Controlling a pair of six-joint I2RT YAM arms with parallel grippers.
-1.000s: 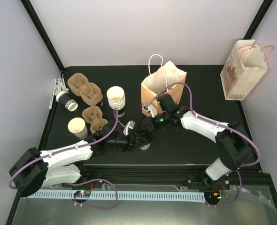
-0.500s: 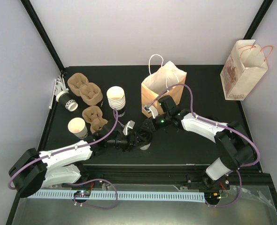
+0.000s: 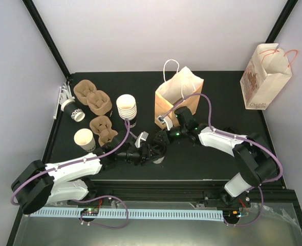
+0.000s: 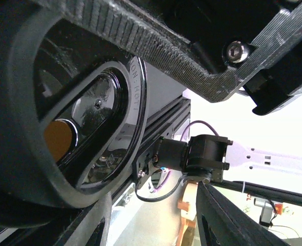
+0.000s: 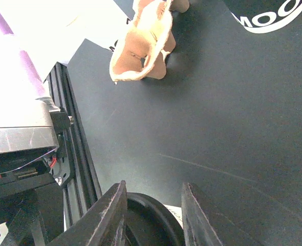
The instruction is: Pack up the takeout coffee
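1. Nearest the arm bases, the left gripper reaches in from the left to the middle of the black table. Its tips are right at the lidded cup. I cannot tell whether they pinch the cup or only flank it (the other gripper overlaps them from above).
2. The lidded cup sits at the table's middle, between the two grippers. In the left wrist view its black lid fills the left half of the picture, just beyond the fingertips.
3. The right gripper comes onto the cup from the far right. In its own wrist view the two fingers are clamped on the black lid's rim, one on each side.
4. Farther back on the left, an open white cup stands just beside a pulp carrier. Behind them are a stack of cups, a tipped cup and a second carrier.
5. Farthest back, a brown paper bag stands open just behind the right gripper.
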